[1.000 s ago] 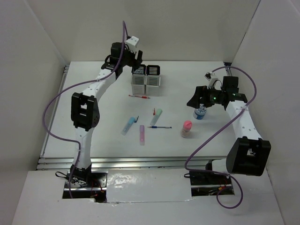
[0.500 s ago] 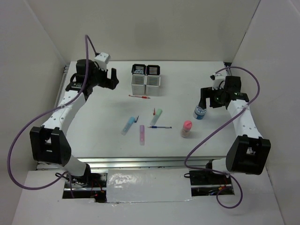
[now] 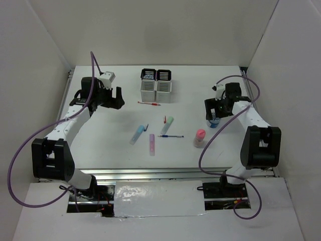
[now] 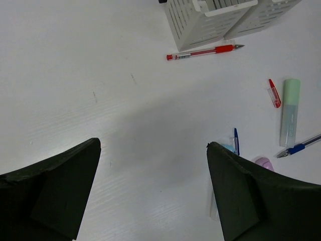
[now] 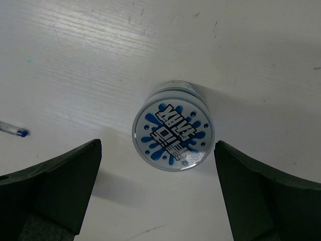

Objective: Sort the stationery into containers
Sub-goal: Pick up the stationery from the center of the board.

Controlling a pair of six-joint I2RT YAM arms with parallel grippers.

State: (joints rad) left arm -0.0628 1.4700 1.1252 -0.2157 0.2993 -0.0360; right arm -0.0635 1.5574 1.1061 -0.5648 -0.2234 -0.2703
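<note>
blue roll (image 5: 173,132) upright, right fingers (image 5: 50,191) spread

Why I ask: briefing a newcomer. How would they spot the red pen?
On the table, find the slotted pen cups, far middle. Just in front lies a thin red pen; the blue pen lies beside pastel sticks, mid-table.

The round plastic roll (image 5: 173,129) has a pale grey-white lid, spattered with blue splashes and dots around white lettering outlined in black. The matte worktop (image 4: 100,75) is white with faint grey streaks. Of the square slotted cups, the rear pair (image 3: 156,75) is black and the front pair (image 3: 156,91) white. On the worktop lie a thin red pen (image 4: 203,51), a pastel green stubby stick (image 4: 290,113), a pastel blue stubby stick (image 3: 137,134), a pale purple stubby stick (image 3: 152,144), a thin blue-tipped clear pen (image 4: 298,148) and a pink-capped tube (image 3: 200,136).
</note>
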